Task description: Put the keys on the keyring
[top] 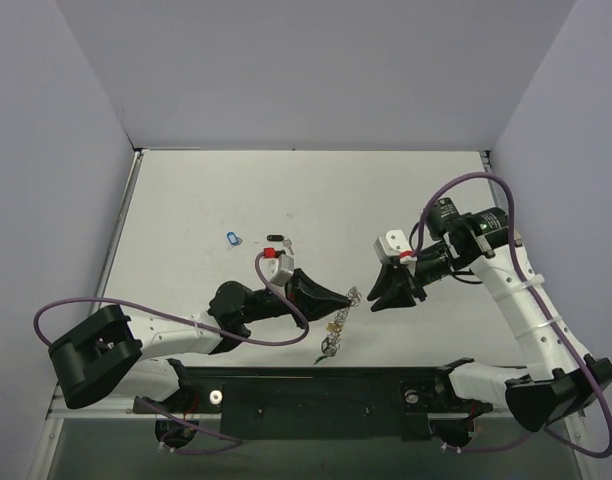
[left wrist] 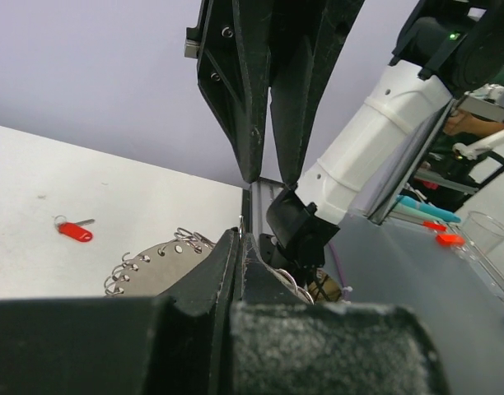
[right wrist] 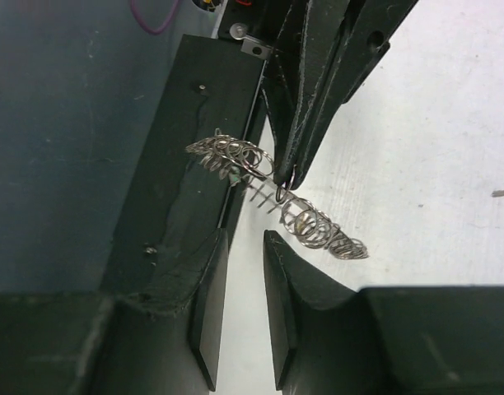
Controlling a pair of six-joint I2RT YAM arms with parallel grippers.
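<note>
**Keyring [left wrist: 157, 267] pinched by the left arm**

Well above the white table [top: 206, 200], the left gripper [top: 348, 296] is clamped on the rim of the keyring. The ring hangs tilted from its fingertips, near the black base rail [top: 316, 390]. The right gripper [right wrist: 244, 237] faces it from just beside, jaws narrowly parted with nothing between them. A blue-tagged key [top: 234, 238] lies farther back on the table, well apart. A red-tagged key [left wrist: 75, 232] also lies flat on the table.
</note>
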